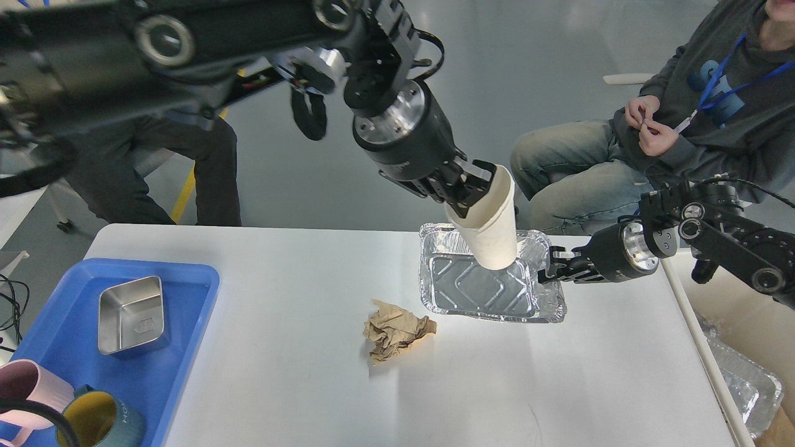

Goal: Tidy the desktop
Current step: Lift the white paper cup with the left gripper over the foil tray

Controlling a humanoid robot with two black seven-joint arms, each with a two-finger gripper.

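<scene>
The white desktop [298, 385] fills the lower view. My left gripper [475, 189] is shut on the rim of a white paper cup [490, 233] and holds it in the air above a foil tray [484, 292]. My right gripper [549, 270] is shut on the tray's right rim and holds the tray tilted just above the desktop. A crumpled brown paper ball [397, 329] lies on the desktop left of the tray.
A blue plastic tray [180, 347] at the left edge holds a steel box [131, 315], a pink mug [31, 388] and a teal mug [102, 422]. Two seated people are beyond the table. A second foil tray [745, 388] lies in a bin at the right.
</scene>
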